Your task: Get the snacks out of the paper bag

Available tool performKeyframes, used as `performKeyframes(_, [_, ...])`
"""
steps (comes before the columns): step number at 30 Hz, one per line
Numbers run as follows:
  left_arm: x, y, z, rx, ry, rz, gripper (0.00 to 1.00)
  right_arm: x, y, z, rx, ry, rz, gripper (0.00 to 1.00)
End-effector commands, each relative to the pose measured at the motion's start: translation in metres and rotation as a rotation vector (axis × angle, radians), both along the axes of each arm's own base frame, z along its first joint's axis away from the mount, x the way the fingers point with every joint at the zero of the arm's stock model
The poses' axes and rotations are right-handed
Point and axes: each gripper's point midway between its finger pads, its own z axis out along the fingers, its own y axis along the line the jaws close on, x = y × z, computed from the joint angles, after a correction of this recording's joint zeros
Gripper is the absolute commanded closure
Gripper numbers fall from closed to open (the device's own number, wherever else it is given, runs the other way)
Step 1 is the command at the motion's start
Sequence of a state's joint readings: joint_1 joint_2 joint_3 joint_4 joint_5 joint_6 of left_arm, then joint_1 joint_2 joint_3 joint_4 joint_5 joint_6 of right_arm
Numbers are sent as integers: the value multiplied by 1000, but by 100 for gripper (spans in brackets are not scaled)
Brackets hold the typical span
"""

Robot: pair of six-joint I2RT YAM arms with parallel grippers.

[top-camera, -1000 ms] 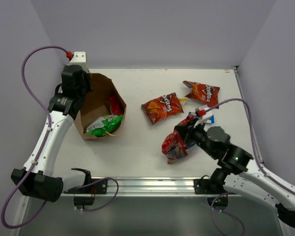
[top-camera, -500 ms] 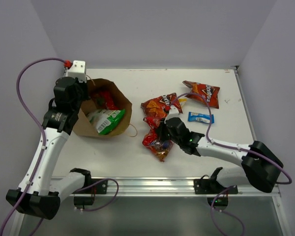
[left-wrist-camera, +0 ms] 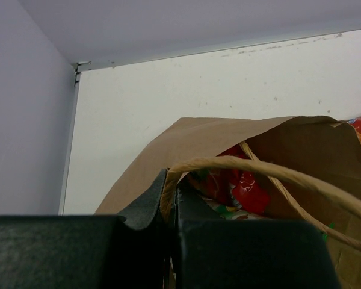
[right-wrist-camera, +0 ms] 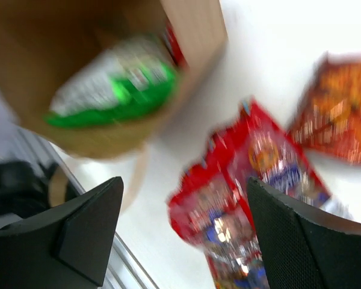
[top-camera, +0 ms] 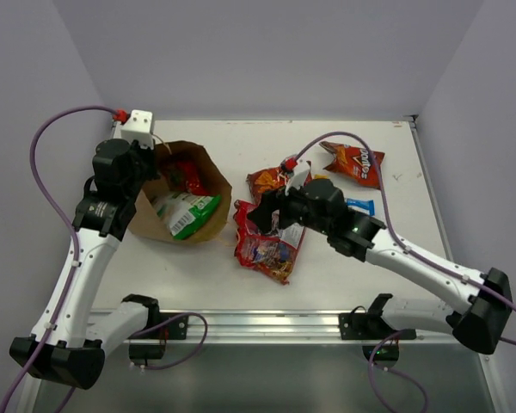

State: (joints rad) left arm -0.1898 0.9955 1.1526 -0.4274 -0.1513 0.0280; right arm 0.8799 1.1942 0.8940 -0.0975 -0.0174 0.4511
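Two wide-spread fingers of the right gripper (right-wrist-camera: 183, 205) hold nothing, poised over a red candy bag (top-camera: 262, 248) lying flat on the table (top-camera: 198, 275) nearest the arm bases. To its left the paper bag (top-camera: 208, 168) gapes, with a white-green chip bag (top-camera: 186, 213) and a red packet (top-camera: 186, 176) inside; the left gripper (left-wrist-camera: 171, 186) is pinched tight on its twisted handle (left-wrist-camera: 259, 168). Farther back lie a blue wrapper (top-camera: 359, 206) and two Doritos bags (top-camera: 265, 181) (top-camera: 354, 163).

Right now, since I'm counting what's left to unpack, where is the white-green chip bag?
In the top view, on the left: the white-green chip bag lies in the paper bag's open mouth, beside a red packet.
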Motion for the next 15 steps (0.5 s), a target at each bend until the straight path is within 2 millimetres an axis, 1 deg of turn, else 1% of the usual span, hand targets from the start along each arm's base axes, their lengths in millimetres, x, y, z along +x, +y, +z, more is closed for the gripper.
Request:
performKeyframes(1, [2, -12, 31, -55, -108, -62, 100, 0, -2, 92, 70, -185, 32, 14])
performKeyframes(3, [0, -15, 30, -87, -94, -68, 100, 1, 7, 106, 59, -227, 60, 13])
performKeyframes(4, [-2, -16, 32, -93, -93, -70, 100, 4, 21, 116, 64, -245, 80, 13])
performKeyframes(5, [-2, -16, 32, -97, -88, -70, 100, 9, 27, 121, 69, -268, 73, 13])
performKeyframes(6, [-4, -17, 33, -101, -83, -72, 100, 12, 35, 134, 83, -302, 82, 13])
performKeyframes(7, [-5, -16, 32, -103, -77, -71, 100, 12, 45, 135, 91, -313, 99, 14])
performKeyframes(8, [-7, -17, 32, -110, -67, -72, 100, 21, 59, 131, 93, -321, 104, 14])
performKeyframes(9, [-8, -18, 31, -113, -62, -74, 100, 25, 67, 141, 111, -337, 103, 15])
performKeyframes(10, [-9, -19, 30, -118, -58, -77, 100, 26, 77, 141, 116, -340, 116, 15])
performKeyframes(11, [-10, -20, 28, -126, -49, -82, 100, 33, 91, 128, 99, -327, 125, 15])
performKeyframes(12, [-11, -21, 26, -133, -43, -88, 100, 33, 103, 138, 115, -346, 139, 15])
performKeyframes(13, [-13, -25, 24, -142, -38, -106, 100, 36, 112, 135, 111, -348, 146, 16])
performKeyframes(14, [-14, -26, 20, -158, -27, -106, 100, 39, 121, 136, 122, -363, 150, 16])
performKeyframes(15, [-14, -26, 18, -162, -25, -105, 100, 46, 133, 120, 97, -359, 156, 16])
